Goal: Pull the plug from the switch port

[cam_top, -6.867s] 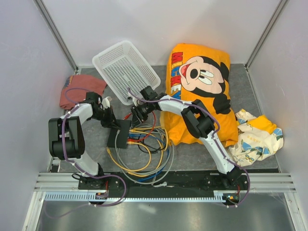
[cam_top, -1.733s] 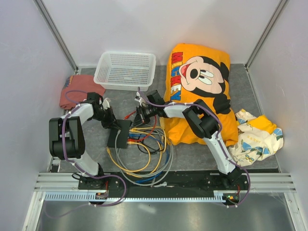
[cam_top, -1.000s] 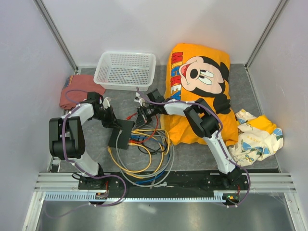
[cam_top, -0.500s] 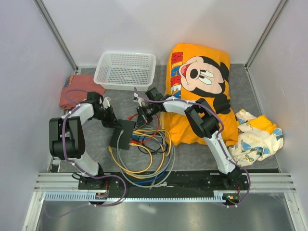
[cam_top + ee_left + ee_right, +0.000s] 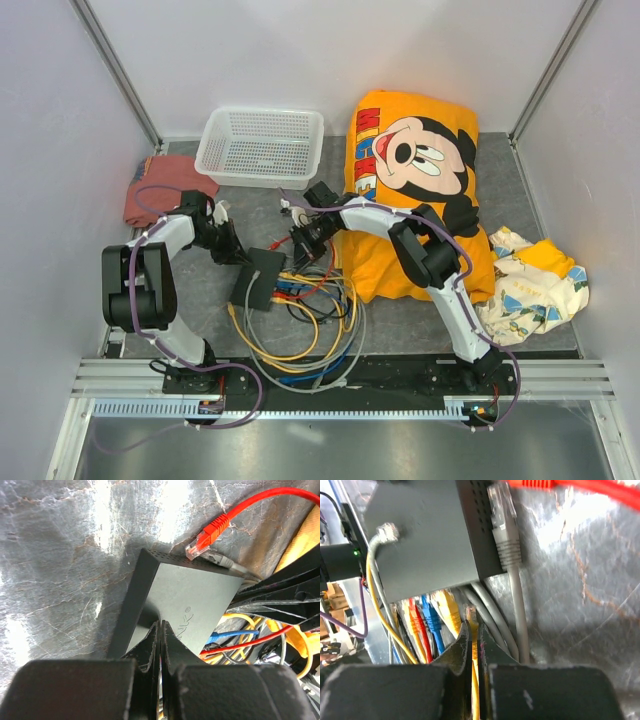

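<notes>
The switch [image 5: 262, 282] lies flat on the grey table [image 5: 195, 300], its socket side facing a tangle of coloured cables [image 5: 300, 335]. The left arm folds back at its elbow and runs its forearm rightward to the switch's far-left corner. There the left claw [image 5: 160, 626] has its fingers pressed together, tips resting on the black casing. The right arm stretches leftward across the orange shirt [image 5: 415, 180] with its wrist turned down. The right claw [image 5: 471, 630] is clamped on a yellow cable [image 5: 474, 680], whose clear-tipped plug [image 5: 470, 614] shows just beside the socket row.
</notes>
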Motion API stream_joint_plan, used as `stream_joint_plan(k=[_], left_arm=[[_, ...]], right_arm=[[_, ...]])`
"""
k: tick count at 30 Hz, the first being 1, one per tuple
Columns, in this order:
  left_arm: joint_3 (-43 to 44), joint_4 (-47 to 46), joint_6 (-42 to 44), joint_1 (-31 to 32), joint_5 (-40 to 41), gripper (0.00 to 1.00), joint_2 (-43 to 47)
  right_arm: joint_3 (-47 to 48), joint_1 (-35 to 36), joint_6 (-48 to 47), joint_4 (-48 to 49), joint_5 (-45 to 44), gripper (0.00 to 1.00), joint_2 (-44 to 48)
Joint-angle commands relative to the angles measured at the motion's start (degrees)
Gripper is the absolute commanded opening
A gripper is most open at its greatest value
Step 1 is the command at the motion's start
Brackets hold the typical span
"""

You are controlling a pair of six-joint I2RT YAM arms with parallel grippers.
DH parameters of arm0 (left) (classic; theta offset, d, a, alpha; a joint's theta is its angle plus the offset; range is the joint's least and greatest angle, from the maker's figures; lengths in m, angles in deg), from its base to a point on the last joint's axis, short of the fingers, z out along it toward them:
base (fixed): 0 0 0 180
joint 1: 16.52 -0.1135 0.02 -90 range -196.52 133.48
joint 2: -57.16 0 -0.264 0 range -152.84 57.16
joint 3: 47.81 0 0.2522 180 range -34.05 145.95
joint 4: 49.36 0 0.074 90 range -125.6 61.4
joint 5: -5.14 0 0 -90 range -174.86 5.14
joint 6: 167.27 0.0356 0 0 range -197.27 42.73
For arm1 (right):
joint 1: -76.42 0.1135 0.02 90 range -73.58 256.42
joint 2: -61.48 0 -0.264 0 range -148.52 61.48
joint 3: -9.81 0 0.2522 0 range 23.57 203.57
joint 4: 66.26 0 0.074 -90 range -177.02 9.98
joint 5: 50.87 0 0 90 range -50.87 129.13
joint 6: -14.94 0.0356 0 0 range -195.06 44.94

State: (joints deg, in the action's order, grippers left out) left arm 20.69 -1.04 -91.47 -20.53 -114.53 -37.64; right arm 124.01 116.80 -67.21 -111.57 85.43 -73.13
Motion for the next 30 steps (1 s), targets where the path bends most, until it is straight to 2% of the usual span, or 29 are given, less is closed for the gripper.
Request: stream_joint_plan(k=[1,4,6,13,19,24,30], left_arm=[[-0.6,-0.9,1.36,-0.03,3.92,0.01,3.13],[-0.16,-0.29,1.98,-0.03,4.62,0.02,5.41],[0.01,0.58,2.68,-0.12,5.06,0.02,6.73],[0.36,-0.02,2.51,-0.21,3.92,0.02,9.73],[3.18,-1.61,1.37,-0.73,1.73,0.01,9.73],[4.24,-1.43,0.49,-1.09,-0.47,0.02,11.04],[1.43,-1.52,0.84,-1.26,-0.74,0.02,15.26]], right_arm=[[5.33,2.06,-3.45,-6.33,-7.63,0.0,-3.81],[14.22,3.91,-5.21,-6.59,-10.69,0.0,-8.39],[15.66,4.62,-6.1,-6.94,-11.67,0.0,-7.96],[7.06,1.64,-11.19,-10.63,-12.9,0.0,2.84],[10.11,-1.26,-15.24,-12.75,-15.1,0.0,10.41],[19.58,-2.24,-15.77,-10.9,-20.62,0.0,8.66],[25.23,-2.41,-16.3,-6.69,-28.27,0.0,4.45]])
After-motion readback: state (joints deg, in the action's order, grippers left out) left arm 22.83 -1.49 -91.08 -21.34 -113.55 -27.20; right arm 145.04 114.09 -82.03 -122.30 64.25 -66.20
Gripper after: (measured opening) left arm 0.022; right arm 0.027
